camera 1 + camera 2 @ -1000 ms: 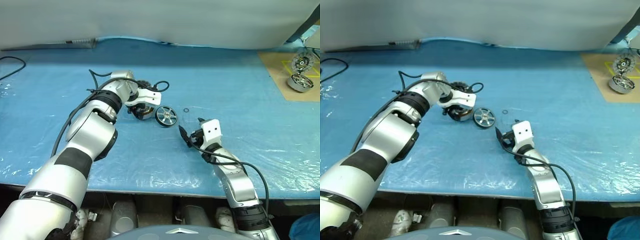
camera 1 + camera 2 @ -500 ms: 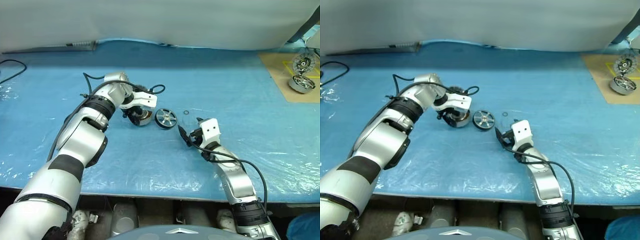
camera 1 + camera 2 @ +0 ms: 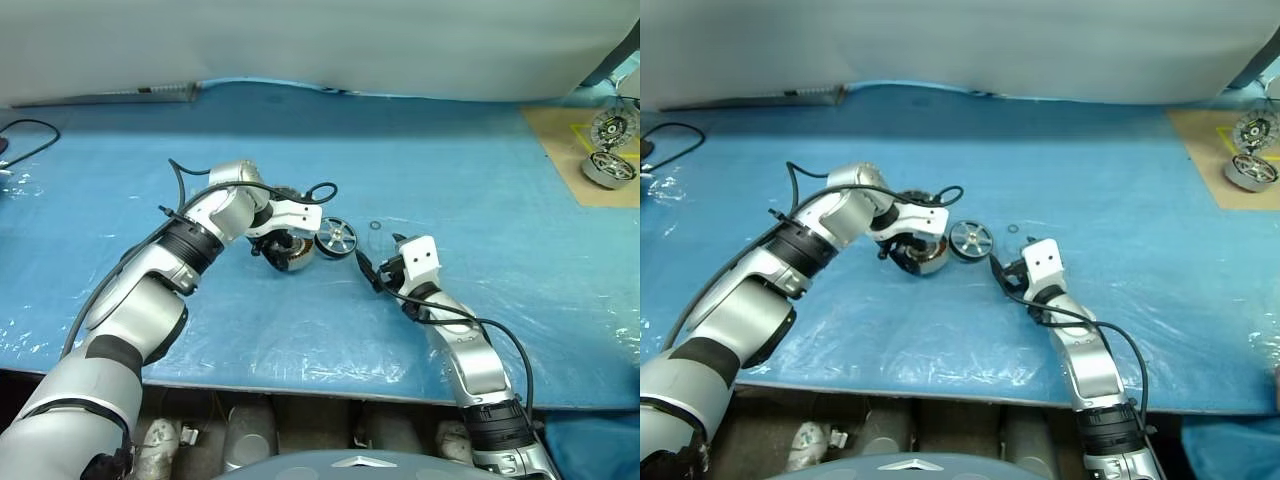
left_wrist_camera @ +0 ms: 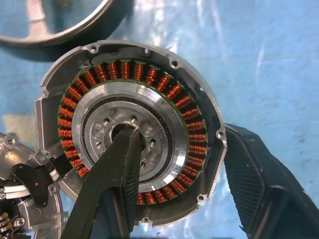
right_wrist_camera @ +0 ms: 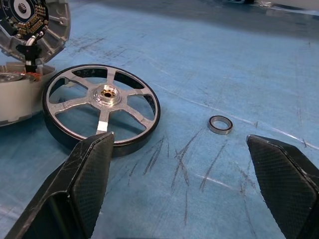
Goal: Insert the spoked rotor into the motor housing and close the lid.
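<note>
Blue plastic sheeting covers the bench (image 3: pixel 520 250), with a brown board at its far right corner carrying two more round motor parts (image 3: pixel 606 150). At mid-bench the left gripper (image 4: pixel 174 169) points steeply down onto the housing (image 4: pixel 132 124). The left wrist view shows what the head views hide: one finger (image 4: pixel 119 169) sits in the housing's dark centre hole and the other stands outside the rim, so the half-open jaws grip the wall across the ring of copper windings. Just beside the housing, on the far side, the lid (image 5: pixel 35 22) leans, its inner face with a dark centre showing in the right wrist view. Right of the housing, touching or nearly so, the rotor (image 3: pixel 335 237) lies flat. A small ring (image 5: pixel 220 124) lies near the rotor, further right. The right gripper (image 3: pixel 368 268) hovers level, nearer the front edge, jaws spread wide and empty, aimed at the rotor and ring with bare sheeting between.
</note>
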{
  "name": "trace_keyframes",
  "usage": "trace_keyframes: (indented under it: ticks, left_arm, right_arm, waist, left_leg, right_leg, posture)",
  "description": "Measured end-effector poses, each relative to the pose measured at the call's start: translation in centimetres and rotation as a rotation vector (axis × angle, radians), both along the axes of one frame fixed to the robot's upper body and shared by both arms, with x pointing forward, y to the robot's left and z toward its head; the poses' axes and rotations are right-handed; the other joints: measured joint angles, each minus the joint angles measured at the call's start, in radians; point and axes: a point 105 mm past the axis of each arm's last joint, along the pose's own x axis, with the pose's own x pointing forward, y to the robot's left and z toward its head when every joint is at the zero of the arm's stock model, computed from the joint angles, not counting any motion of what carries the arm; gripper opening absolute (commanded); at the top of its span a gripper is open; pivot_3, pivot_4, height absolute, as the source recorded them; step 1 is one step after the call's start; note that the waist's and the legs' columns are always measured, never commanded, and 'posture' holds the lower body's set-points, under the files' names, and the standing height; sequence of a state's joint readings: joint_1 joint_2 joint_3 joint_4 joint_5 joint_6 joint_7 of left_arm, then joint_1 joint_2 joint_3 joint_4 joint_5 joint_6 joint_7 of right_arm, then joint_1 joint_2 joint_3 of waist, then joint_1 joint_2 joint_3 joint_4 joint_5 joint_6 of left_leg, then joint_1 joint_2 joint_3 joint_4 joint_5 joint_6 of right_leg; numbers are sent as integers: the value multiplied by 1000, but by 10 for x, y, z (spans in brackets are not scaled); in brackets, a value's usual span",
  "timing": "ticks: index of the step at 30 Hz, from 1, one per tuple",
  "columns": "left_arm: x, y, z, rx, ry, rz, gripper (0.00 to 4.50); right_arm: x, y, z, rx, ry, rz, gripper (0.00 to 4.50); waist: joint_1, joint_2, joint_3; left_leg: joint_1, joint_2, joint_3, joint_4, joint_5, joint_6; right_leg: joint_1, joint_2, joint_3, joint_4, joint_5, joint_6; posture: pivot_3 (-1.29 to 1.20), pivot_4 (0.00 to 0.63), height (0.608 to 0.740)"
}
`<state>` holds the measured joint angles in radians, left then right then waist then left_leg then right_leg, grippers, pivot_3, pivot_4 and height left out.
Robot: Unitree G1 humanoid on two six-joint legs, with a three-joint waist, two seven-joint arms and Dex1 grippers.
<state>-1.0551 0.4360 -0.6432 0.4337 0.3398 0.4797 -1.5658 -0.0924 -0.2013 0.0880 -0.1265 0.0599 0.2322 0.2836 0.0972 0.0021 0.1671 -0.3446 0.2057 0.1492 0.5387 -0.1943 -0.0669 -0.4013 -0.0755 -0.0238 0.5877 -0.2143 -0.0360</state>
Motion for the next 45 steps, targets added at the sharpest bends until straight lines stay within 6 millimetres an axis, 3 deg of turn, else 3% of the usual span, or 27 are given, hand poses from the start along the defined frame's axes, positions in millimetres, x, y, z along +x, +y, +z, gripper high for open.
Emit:
trace_keyframes:
  ticks: [9, 16, 24, 33, 37, 41, 45]
  left_arm:
    - [-12, -6, -1, 9, 14, -38, 2068]
    - [-27, -4, -3, 13, 82, -92, 4477]
    - [-49, -1, 16, -33, 105, -143, 4477]
    - [-72, 11, 66, -181, 87, -116, 4477]
    - [-85, 16, 81, -341, 133, -108, 4477]
    - [-90, 19, 77, -542, 202, -58, 4477]
    - [-88, 29, 59, -835, 172, 38, 4477]
  right_arm:
    - [1, 1, 1, 4, -5, 0, 4500]
    - [1, 1, 0, 7, 0, -1, 4500]
    - [2, 2, -2, 8, 5, 0, 4500]
    - [2, 3, -1, 2, 4, 21, 4500]
    - [2, 1, 0, -4, 2, 25, 4500]
    - [2, -2, 0, -15, 4, 26, 4500]
    - [4, -17, 2, -39, -1, -2, 4500]
  waist:
    - [-2, 0, 0]
    - [-4, 0, 0]
    - [-11, 0, 2]
    - [-31, 0, 3]
    - [-32, 1, 3]
    - [-32, 2, 3]
    - [-37, 2, 3]
  left_leg:
    - [-1, 0, 0, 0, 0, 0]
    - [-5, 0, 0, 0, 0, 0]
    - [-9, 0, 0, 0, 0, -1]
    - [-9, 0, 0, 1, 0, -1]
    - [-9, 0, 0, 1, 0, -1]
    - [-9, 0, 0, 3, 0, -1]
    - [-15, 1, -1, 4, 0, -1]
  right_leg:
    - [-1, 0, 0, 0, -1, 1]
    - [-5, 1, 0, 0, -1, 1]
    - [-13, 2, 0, 2, 0, 1]
    - [-14, 2, 0, 2, 0, 1]
    - [-14, 2, 1, 3, 0, 1]
    - [-14, 2, 1, 4, 0, 1]
    - [-14, 2, 0, 4, 0, 1]
  posture:
    - [0, 150, 740]
    - [0, 150, 740]
    - [0, 150, 740]
    - [0, 150, 740]
    - [0, 150, 740]
    - [0, 150, 740]
    - [0, 150, 740]
